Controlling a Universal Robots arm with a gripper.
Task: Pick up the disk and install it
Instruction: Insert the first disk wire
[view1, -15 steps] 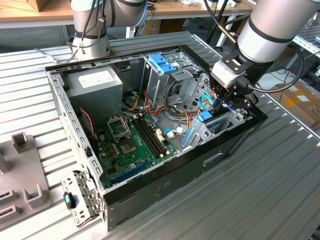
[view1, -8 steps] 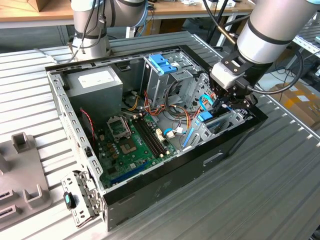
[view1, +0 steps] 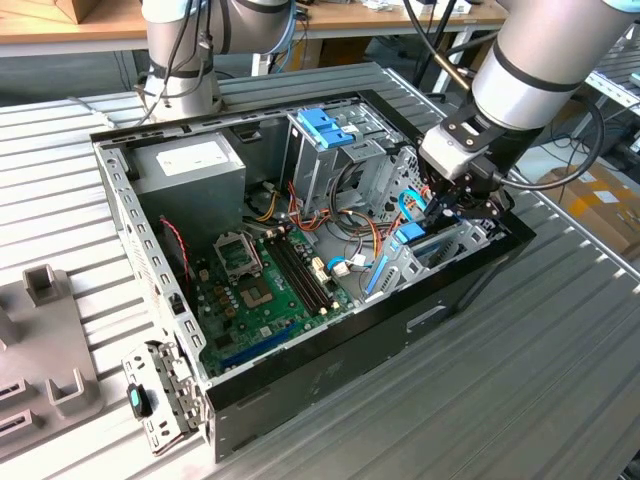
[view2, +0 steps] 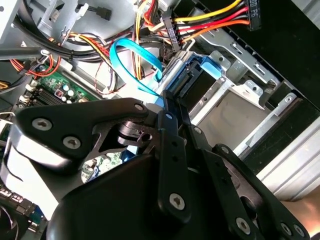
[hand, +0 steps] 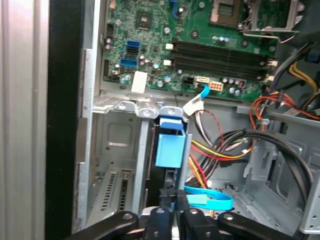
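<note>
The tool (view1: 447, 207) was clamped, fingers drawn together, on the upper edge of the disk (hand: 170, 145), which stood on edge by its blue rail in the drive bay (hand: 117, 150) at the computer case's (view1: 330, 375) front corner, apparently so it could slide straight down between the bay's metal walls

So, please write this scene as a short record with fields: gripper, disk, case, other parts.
gripper: near the case's upper rim, at the drive bay; fingers closed on the disk's edge
disk: standing on edge in the bay, blue rail visible
case: open, lying on its side on the table
other parts: motherboard, power supply, blue cable
</note>
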